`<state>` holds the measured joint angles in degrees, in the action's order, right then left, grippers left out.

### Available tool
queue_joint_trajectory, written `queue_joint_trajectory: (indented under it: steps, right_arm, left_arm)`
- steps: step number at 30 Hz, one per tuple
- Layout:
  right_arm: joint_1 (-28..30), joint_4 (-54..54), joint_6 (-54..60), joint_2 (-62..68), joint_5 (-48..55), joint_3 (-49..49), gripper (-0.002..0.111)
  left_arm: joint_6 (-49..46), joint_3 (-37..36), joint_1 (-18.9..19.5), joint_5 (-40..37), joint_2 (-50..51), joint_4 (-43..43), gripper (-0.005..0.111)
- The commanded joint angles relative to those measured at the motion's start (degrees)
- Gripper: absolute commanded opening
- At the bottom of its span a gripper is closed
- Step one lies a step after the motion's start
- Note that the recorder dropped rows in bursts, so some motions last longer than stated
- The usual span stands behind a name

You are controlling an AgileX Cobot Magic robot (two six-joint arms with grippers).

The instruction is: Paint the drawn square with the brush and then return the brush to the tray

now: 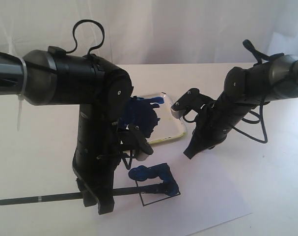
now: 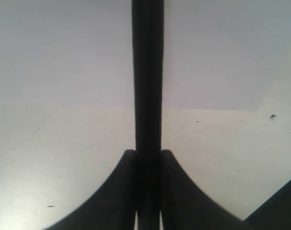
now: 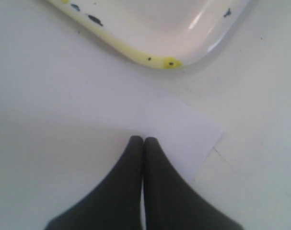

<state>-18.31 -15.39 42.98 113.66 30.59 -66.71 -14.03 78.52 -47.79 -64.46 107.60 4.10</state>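
Note:
My left gripper is shut on the brush, a long thin black stick lying almost level over the paper. Its white band sits near the left end, and its blue-black tip touches the drawn square, whose upper part is streaky blue. In the left wrist view the brush runs straight out between the fingers. The tray, white with a yellowish rim and a dark-blue blot, lies behind the square, partly hidden by the left arm. My right gripper is shut and empty, just right of the tray.
The white paper sheet covers the near part of the table; one of its corners lies beside my right gripper. The bulky left arm stands over the tray's left side. A pale curtain hangs behind.

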Motion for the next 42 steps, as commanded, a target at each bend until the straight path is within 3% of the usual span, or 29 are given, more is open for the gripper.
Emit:
queue_joint_trajectory:
  steps: [1, 16, 27, 42]
  right_arm:
    - [0.1, 1.1, 0.8, 0.7, 0.6, 0.1, 0.000]
    - [0.1, 1.1, 0.9, 0.7, -0.5, 0.1, 0.000]
    - [0.1, 1.1, 0.9, 0.7, -0.5, 0.1, 0.000]
    - [0.1, 1.1, 0.9, 0.7, -0.4, 0.1, 0.000]
  left_arm:
    - [0.5, 0.2, -0.3, -5.5, -0.4, -0.2, 0.000]
    - [-1.0, 0.1, -0.3, -5.5, -6.2, 0.6, 0.000]
    - [-1.1, -4.7, -0.3, -5.5, -6.2, -0.2, 0.000]
    - [1.5, -5.4, -0.3, 4.1, -3.6, -1.1, 0.000]
